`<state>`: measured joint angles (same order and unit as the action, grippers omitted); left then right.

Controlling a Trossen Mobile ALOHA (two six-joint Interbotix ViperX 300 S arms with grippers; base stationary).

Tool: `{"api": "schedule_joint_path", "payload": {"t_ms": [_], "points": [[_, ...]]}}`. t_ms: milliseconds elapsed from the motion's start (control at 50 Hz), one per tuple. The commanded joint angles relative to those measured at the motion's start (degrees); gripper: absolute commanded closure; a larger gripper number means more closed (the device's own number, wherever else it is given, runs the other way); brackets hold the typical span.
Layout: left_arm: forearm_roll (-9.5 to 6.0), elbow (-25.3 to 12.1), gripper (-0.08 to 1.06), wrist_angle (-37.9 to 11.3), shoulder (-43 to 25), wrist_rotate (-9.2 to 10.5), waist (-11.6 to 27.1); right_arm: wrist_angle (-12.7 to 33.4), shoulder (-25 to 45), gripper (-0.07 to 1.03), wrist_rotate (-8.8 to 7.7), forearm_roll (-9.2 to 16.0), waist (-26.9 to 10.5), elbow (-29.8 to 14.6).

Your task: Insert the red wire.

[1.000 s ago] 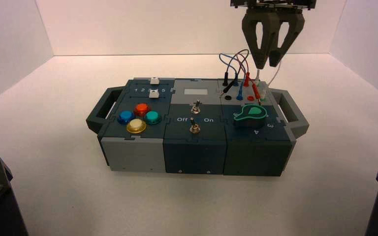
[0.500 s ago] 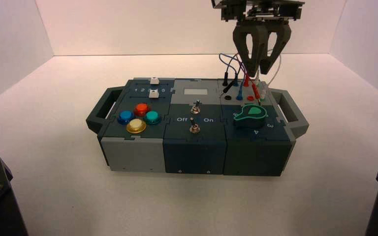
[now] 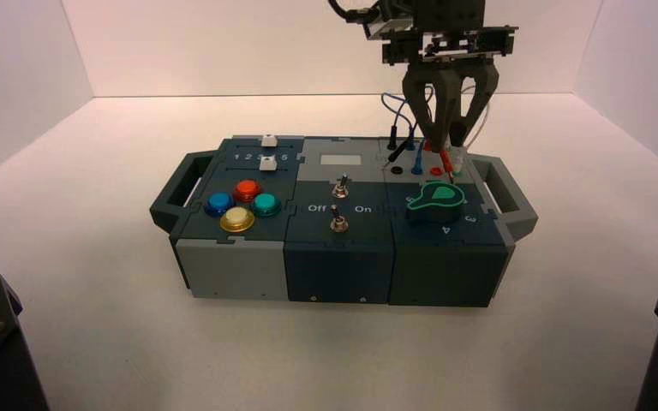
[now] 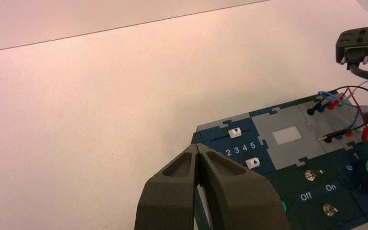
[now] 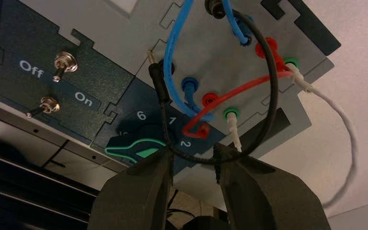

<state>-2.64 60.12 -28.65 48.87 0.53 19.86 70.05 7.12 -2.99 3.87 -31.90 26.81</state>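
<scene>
Over the far right corner of the dark grey-and-teal box (image 3: 334,227), from the high camera, you see the right pincer (image 3: 446,137) hanging with its fingers pointing down and spread apart, tips just above the cluster of plugs. Beneath it, the thin dark-red wire with bright-red plugs (image 3: 439,154) sits among the blue, black and white leads on the grey socket panel. Just in front of that panel is the green pointer knob (image 3: 434,199). Two metal toggle switches (image 3: 339,204) stand in the middle section, and four round buttons (image 3: 242,205), blue, orange, green and yellow, are grouped on the box's left part. The box rests on the white worktop (image 3: 94,325).

From the left wrist camera, your left pincer (image 4: 200,149) is pressed together with nothing between its fingers, held off the box's left end near the two white sliders (image 4: 243,147).

From the right wrist camera, the right pincer (image 5: 191,158) is open and empty. The red wire (image 5: 239,93) arcs across the panel: one plug stands in a red socket at the far row, while the other end lies loose beside the knob's numbered ring, close to the unfilled red socket (image 5: 209,99). A black wire (image 5: 263,96) loops across just ahead of the fingertips, and a white wire (image 5: 333,112) trails off the box's edge.
</scene>
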Motion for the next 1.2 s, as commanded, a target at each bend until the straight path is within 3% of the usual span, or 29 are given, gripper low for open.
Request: {"api": "schedule_joint_path", "payload": {"t_ms": [20,880,1200], "points": [[0.00,-2.2,1.01,0.4,-0.1,-0.18,0.2,-0.5,-0.5,0.51,-0.62,-0.6,-0.3,-1.1],[0.00,-2.3,1.01,0.4,0.6,-0.26,0.2,-3.3,1.7,0.51,-0.70,-1.4,-0.3,-0.7],[0.00,-2.2,1.01,0.5,1.1,-0.26,0.2,-3.6,2.9,0.56,-0.62,-1.4,-0.3,-0.7]]}}
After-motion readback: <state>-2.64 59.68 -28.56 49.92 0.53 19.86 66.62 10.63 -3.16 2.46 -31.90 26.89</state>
